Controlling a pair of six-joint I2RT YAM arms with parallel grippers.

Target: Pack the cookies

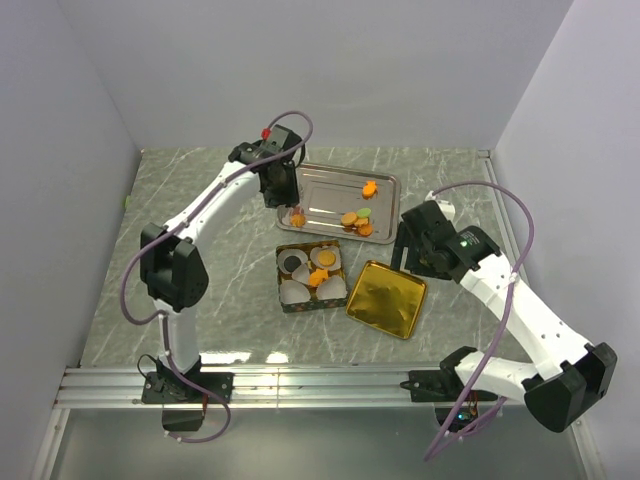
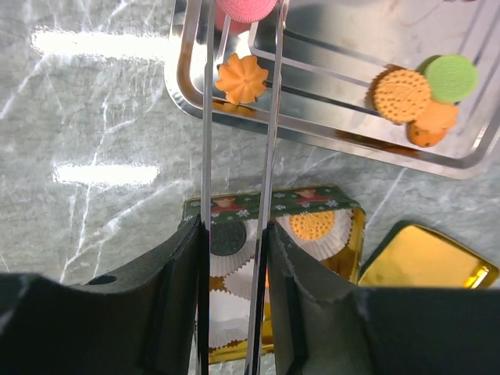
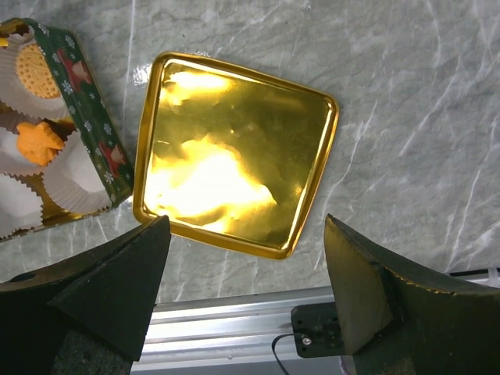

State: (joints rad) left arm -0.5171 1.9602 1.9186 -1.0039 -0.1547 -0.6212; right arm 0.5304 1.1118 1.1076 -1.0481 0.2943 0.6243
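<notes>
Left wrist view — Tech 1: pink cookie (image 2: 246, 8), where, which way?
Tech 2: Over the steel tray (image 2: 181, 78), at the corner nearest the tin, btwn the left gripper's (image 1: 296, 213) thin fingers (image 2: 205, 117). Round, so no long axis; flat face to the cam. Jaws narrow, but pinching it or just beside it, can't tell.
Tech 1: Rest of the tray?
Tech 2: Orange flower cookie (image 2: 241, 78), round orange cookie (image 2: 401, 94), green cookie (image 2: 451, 77) touching it; all lying flat.
Tech 1: Tin?
Tech 2: Green tin (image 2: 258, 201) w/ white paper cups (image 3: 74, 176): dark cookie (image 2: 227, 238) in one, orange cookies (image 2: 312, 225) in two others. Gold lid (image 3: 234, 156) lies just beside it, inside up. Right gripper (image 3: 248, 226) hangs over the lid, jaws spread wide, holding nothing.
</notes>
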